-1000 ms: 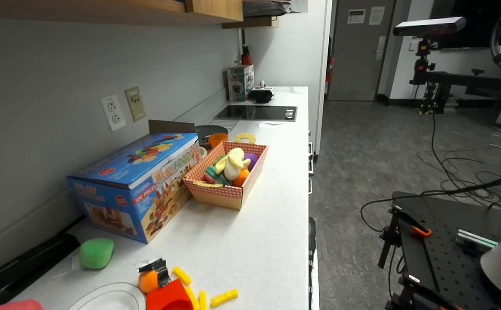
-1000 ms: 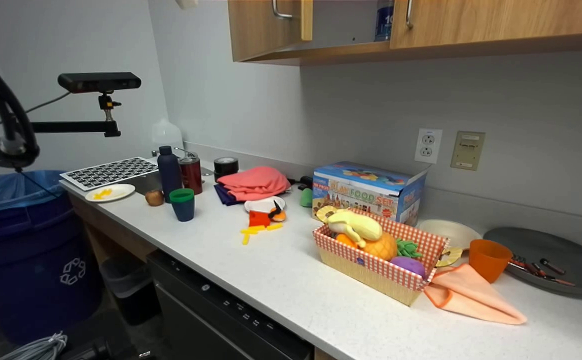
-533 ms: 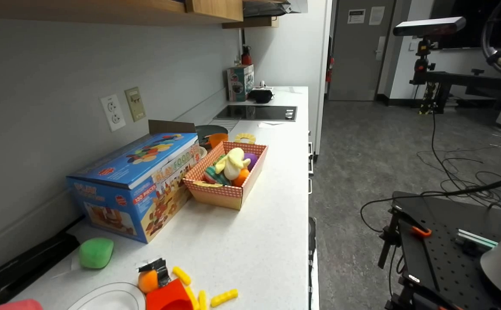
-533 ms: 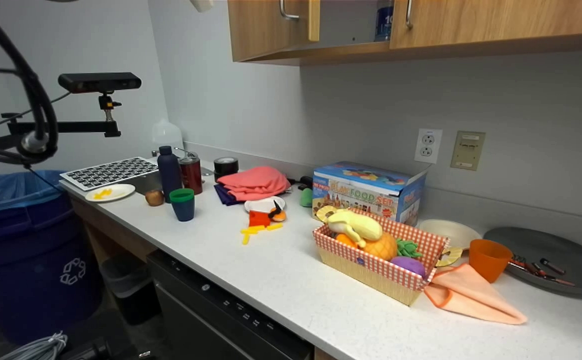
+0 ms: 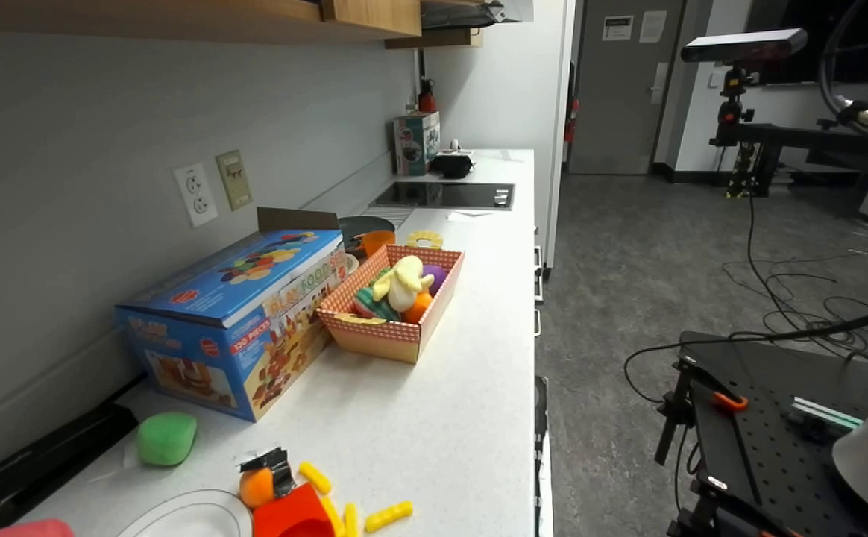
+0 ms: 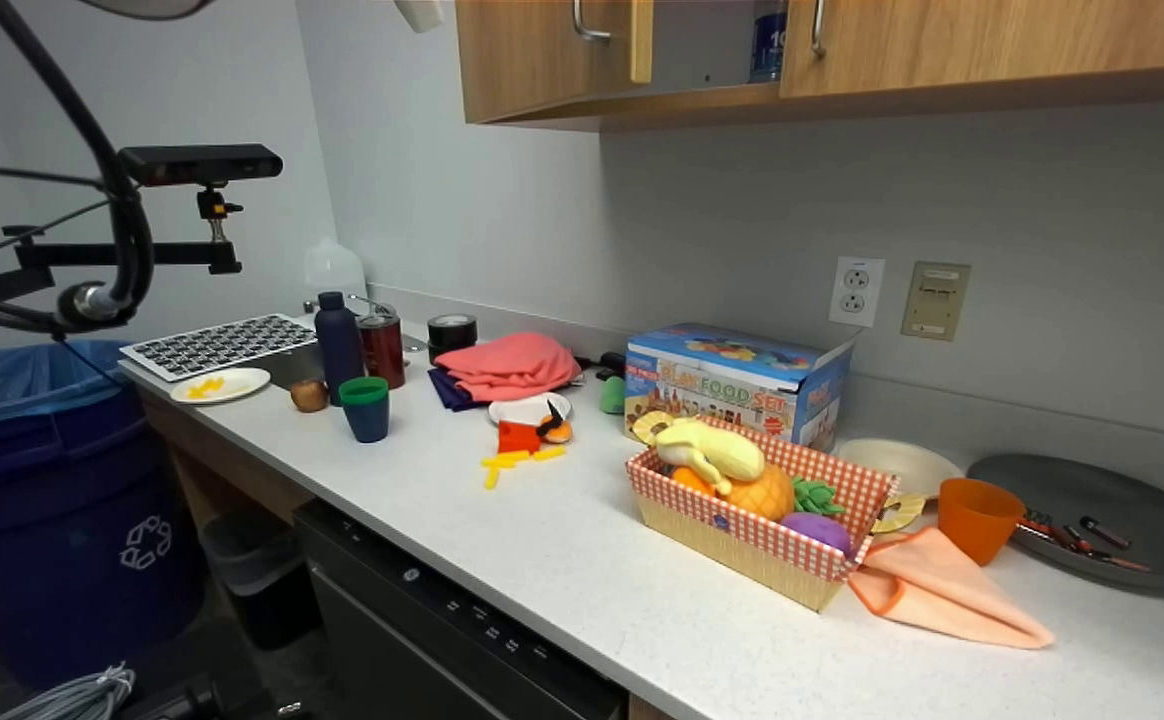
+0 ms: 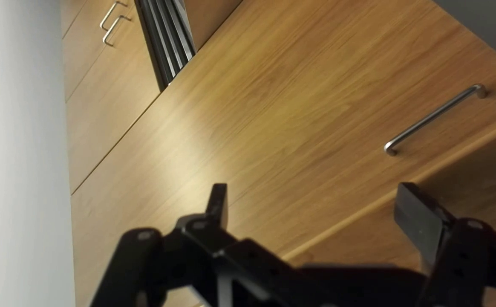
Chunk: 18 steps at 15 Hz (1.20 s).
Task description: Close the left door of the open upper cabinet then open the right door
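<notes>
In an exterior view the upper cabinet (image 6: 902, 45) spans the upper right, its left door (image 6: 542, 60) ajar. Your gripper (image 7: 312, 204) gapes wide, low in the wrist view; press evenly near that door's free edge (image 6: 641, 42) until it sits flush.

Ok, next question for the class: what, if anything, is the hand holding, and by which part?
Nothing is held: the hand is open, its jaws wide apart, and the door handle is free.
</notes>
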Motion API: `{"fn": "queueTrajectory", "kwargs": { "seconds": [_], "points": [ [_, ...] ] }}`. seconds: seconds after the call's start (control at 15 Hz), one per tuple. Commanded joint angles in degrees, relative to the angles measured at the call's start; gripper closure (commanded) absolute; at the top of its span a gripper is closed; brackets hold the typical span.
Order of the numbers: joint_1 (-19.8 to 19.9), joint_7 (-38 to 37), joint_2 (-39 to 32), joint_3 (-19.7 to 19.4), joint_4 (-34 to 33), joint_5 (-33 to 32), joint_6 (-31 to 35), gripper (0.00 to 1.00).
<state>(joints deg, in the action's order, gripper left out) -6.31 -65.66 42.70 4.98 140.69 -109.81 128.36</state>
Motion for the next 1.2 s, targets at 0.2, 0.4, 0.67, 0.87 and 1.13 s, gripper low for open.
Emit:
{"fn": "queueTrajectory", "kwargs": {
  "seconds": [0.2,0.4,0.67,0.87,1.13],
  "points": [
    [-3.81,0.81,-0.39,-2.29,0.01,0.14,-2.41,0.0],
    [-3.84,0.81,-0.42,-2.32,0.01,0.15,-2.43,0.0],
    [-4.22,-9.34,-1.23,-1.45,0.24,-1.43,-6.65,0.0],
    [-4.88,-18.09,-1.99,-1.16,0.53,-5.42,-10.18,0.0],
    [-5.98,-25.53,-3.0,-1.52,0.77,-8.91,-12.99,0.0]
  ]
}}
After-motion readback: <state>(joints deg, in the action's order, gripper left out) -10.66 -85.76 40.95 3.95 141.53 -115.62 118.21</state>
